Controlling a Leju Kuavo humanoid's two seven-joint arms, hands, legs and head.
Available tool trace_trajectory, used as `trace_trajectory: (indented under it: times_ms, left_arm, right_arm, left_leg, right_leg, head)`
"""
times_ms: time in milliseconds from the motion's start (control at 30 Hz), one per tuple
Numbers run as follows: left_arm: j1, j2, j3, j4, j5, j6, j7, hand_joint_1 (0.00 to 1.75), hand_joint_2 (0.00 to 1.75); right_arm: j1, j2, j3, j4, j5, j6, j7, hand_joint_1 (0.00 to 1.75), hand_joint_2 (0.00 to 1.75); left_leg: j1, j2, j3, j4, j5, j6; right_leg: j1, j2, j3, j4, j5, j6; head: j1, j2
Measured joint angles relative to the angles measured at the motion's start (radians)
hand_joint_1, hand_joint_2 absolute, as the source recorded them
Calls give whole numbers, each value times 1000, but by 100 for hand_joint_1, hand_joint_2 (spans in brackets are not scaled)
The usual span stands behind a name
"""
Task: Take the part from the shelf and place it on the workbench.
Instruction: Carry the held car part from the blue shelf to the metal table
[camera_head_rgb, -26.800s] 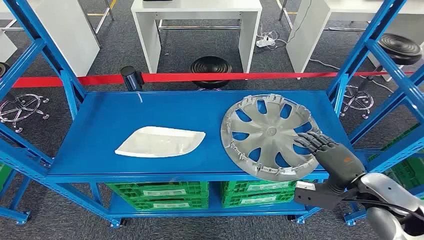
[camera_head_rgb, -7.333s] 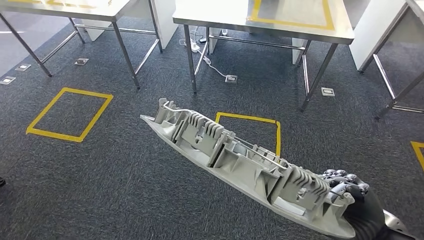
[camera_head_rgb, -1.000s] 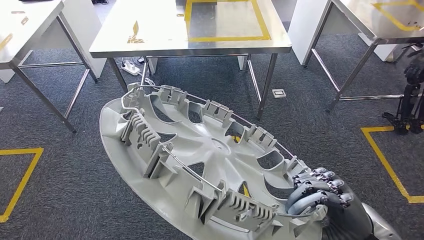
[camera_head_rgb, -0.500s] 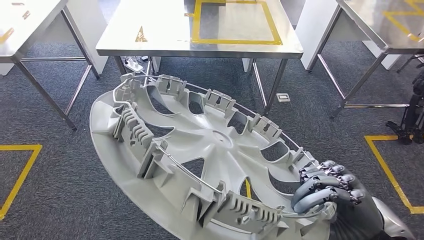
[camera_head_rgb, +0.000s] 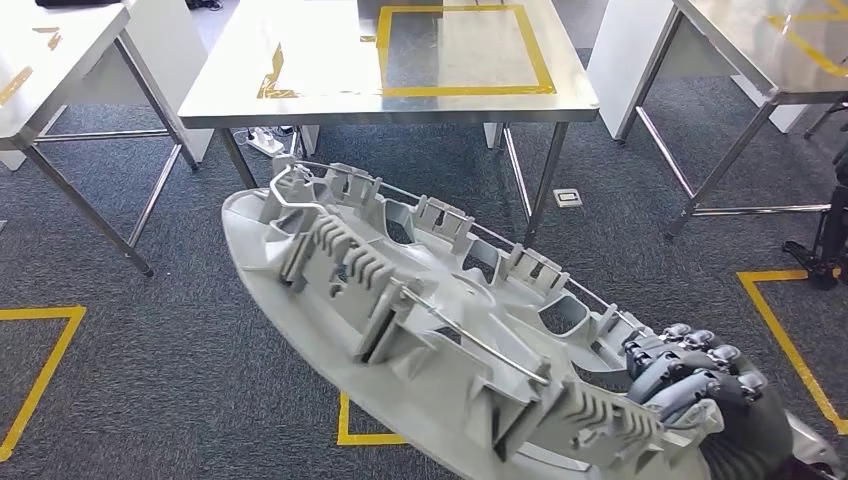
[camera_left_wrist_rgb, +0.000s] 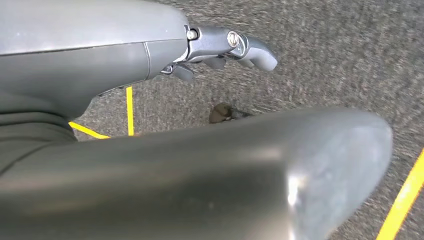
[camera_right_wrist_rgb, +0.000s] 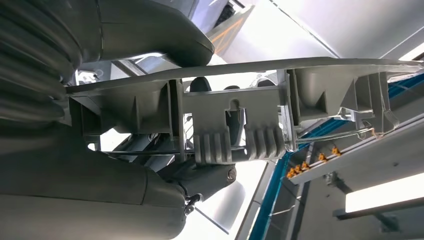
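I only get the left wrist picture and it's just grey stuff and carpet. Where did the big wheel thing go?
Observer: The right hand holds the wheel cover by its rim, out in front of the robot above the carpet.
Operator: Is it flat like a plate?
Observer: No, it's tilted, with the ribbed back side and its wire ring facing up toward the head camera.
Operator: Is there a table to put it on?
Observer: Yes, a steel workbench stands just ahead, with a yellow tape rectangle marked on its top.
Operator: Is my left hand helping?
Observer: No, the left hand hangs over the carpet with nothing in it.
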Motion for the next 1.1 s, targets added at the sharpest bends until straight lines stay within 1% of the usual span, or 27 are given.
trace_trajectory:
  times_ms: [33, 67, 100, 200, 233, 267, 300, 367, 400, 433, 467, 533, 567, 600, 667, 733, 767, 800, 833, 867, 900, 933, 967, 1000, 1033, 1067, 1100]
  left_arm:
    - [0, 3, 0, 0, -3, -3, -1, 0, 0]
    - [0, 5, 0, 0, -5, -5, -1, 0, 0]
    - [-1, 6, 0, 0, -5, -8, -1, 0, 0]
    - [-5, 7, -1, 0, -5, -14, -1, 0, 0]
    - [-5, 7, -1, 0, -6, -16, -1, 0, 0]
    - [-6, 7, -1, 0, -6, -17, -1, 0, 0]
    - [-7, 7, -1, 0, -6, -18, 0, 0, 0]
    - [-8, 7, -1, 0, -10, -19, 4, 0, 0]
    - [-8, 7, -1, 0, -13, -19, 7, 0, 0]
    - [-7, 7, -1, 1, -17, -19, 10, 0, 0]
    - [-7, 8, -1, 1, -20, -19, 12, 0, 0]
    - [-7, 8, -1, 1, -23, -19, 14, 0, 0]
    - [-8, 8, -1, 1, -23, -19, 15, 0, 0]
    - [-9, 8, -1, 1, -23, -19, 15, 0, 0]
    - [-10, 9, -1, 1, -23, -19, 17, 0, 0]
    - [-11, 10, -1, 0, -23, -19, 18, 0, 0]
    - [-12, 11, -1, 0, -23, -19, 18, 0, 0]
    - [-12, 12, -1, 0, -23, -18, 18, 0, 0]
    - [-12, 12, -1, 0, -23, -18, 18, 0, 0]
    - [-12, 13, -1, 1, -22, -17, 18, 0, 0]
    - [-10, 13, -1, 1, -21, -16, 18, 0, 0]
    - [-9, 15, -1, 1, -21, -14, 18, 0, 0]
    - [-7, 17, -1, 1, -19, -12, 18, 0, 0]
    - [-6, 19, -1, 0, -18, -11, 18, 0, 0]
    - [-5, 21, -1, 0, -17, -10, 17, 0, 0]
    - [-5, 23, -1, 0, -15, -9, 15, 0, 0]
    - [-5, 25, -1, 0, -14, -8, 14, 0, 0]
  right_arm:
    - [22, -1, -25, 0, -7, 11, -8, 175, 175]
    - [37, -2, -46, 1, -10, 20, -13, 175, 175]
    - [47, -1, -61, 2, -8, 27, -15, 175, 175]
    - [55, 0, -81, 3, 12, 39, -8, 175, 175]
    - [55, 0, -82, 3, 19, 40, -4, 175, 175]
    - [55, 1, -83, 3, 23, 41, 0, 175, 175]
    - [55, 1, -83, 3, 25, 41, 3, 175, 175]
    - [57, 1, -85, 4, 24, 41, 7, 175, 175]
    - [61, 1, -87, 4, 23, 41, 9, 175, 175]
    - [66, 1, -89, 5, 22, 41, 11, 175, 175]
    - [71, 1, -91, 6, 22, 41, 13, 175, 175]
    - [79, 1, -95, 8, 24, 42, 13, 175, 175]
    - [81, 1, -97, 8, 27, 42, 12, 175, 175]
    - [83, 2, -97, 9, 32, 43, 11, 175, 175]
    - [83, 2, -96, 12, 41, 45, 10, 175, 175]
    - [76, 3, -92, 20, 49, 48, 12, 175, 175]
    - [70, 4, -88, 26, 51, 48, 13, 175, 175]
    - [61, 6, -84, 33, 53, 48, 14, 175, 175]
    - [52, 9, -79, 42, 53, 47, 15, 175, 175]
    - [43, 12, -73, 51, 54, 47, 14, 175, 175]
    - [35, 16, -68, 60, 55, 47, 14, 175, 175]
    - [28, 20, -62, 69, 56, 46, 13, 175, 175]
    - [21, 25, -56, 79, 57, 46, 13, 175, 175]
    - [14, 31, -49, 88, 60, 45, 13, 175, 175]
    - [7, 37, -43, 96, 62, 43, 13, 175, 175]
    - [-1, 44, -37, 103, 64, 40, 13, 175, 175]
    - [-8, 49, -32, 109, 65, 37, 13, 175, 175]
  left_leg:
    - [0, 0, 25, -65, 35, 1]
    - [0, -1, 47, -118, 58, 5]
    - [-1, -1, 60, -149, 66, 10]
    - [-4, 1, 66, -162, 57, 32]
    - [-3, 1, 69, -164, 55, 39]
    - [-2, 1, 72, -166, 53, 46]
    - [-1, 1, 76, -167, 50, 52]
    - [-2, 0, 81, -167, 43, 58]
    - [-3, 0, 85, -167, 39, 59]
    - [-3, -2, 90, -167, 34, 58]
    - [-3, -3, 98, -167, 29, 56]
    - [-3, -5, 115, -167, 17, 52]
    - [-5, -6, 120, -166, 10, 47]
    - [-7, -6, 124, -166, 4, 42]
    - [-9, -6, 128, -170, -5, 30]
    - [-8, -3, 133, -168, -12, 18]
    - [-8, -1, 126, -148, -23, 14]
    - [-8, 0, 107, -106, -43, 10]
    - [-7, 0, 75, -45, -68, 8]
    - [-7, 0, 34, 24, -93, 6]
    - [-6, 0, -3, 80, -106, 5]
    - [-6, 0, -27, 105, -99, 4]
    - [-6, 0, -33, 95, -72, 4]
    - [-6, 0, -21, 45, -27, 6]
    - [-6, 1, 1, -25, 20, 9]
    - [-7, 1, 25, -89, 53, 12]
    - [-8, 1, 42, -135, 71, 17]
  right_leg:
    - [1, 0, 9, 2, -9, 5]
    - [2, 1, 14, 4, -17, 11]
    - [4, 4, 16, 5, -22, 16]
    - [2, 8, 18, 4, -29, 32]
    - [0, 8, 16, 13, -35, 38]
    - [-1, 7, 3, 41, -50, 43]
    - [-3, 7, -22, 90, -71, 48]
    - [-3, 6, -105, 228, -120, 53]
    - [-3, 6, -143, 280, -129, 54]
    - [-3, 6, -166, 300, -117, 53]
    - [-3, 6, -169, 280, -83, 51]
    - [-2, 6, -130, 154, 10, 44]
    - [0, 6, -106, 91, 38, 39]
    - [2, 6, -89, 49, 50, 34]
    - [8, 7, -77, 25, 41, 24]
    - [4, 8, -71, 19, 39, 12]
    - [2, 8, -65, 15, 38, 5]
    - [-1, 7, -58, 11, 37, -1]
    - [0, 5, -53, 10, 33, -5]
    - [0, 4, -48, 11, 28, -8]
    - [1, 4, -42, 11, 23, -9]
    - [1, 4, -35, 11, 17, -9]
    - [1, 5, -27, 11, 11, -9]
    - [1, 6, -17, 11, 3, -7]
    - [1, 6, -7, 11, -5, -4]
    - [4, 6, 0, 13, -13, 0]
    - [5, 7, 4, 14, -20, 5]
  head:
    - [-1, 0]
    - [-2, 0]
    - [-2, 0]
    - [-1, 0]
    - [0, 0]
    - [2, 0]
    - [4, 0]
    - [8, 0]
    - [9, 0]
    - [9, 0]
    - [10, 0]
    - [13, 0]
    - [15, 0]
    - [15, 0]
    - [15, 0]
    - [14, 0]
    - [12, 0]
    - [10, 0]
    - [8, 0]
    - [6, 0]
    - [5, 0]
    - [5, 0]
    - [4, 0]
    - [3, 0]
    - [1, 0]
    - [0, 0]
    - [-1, 0]
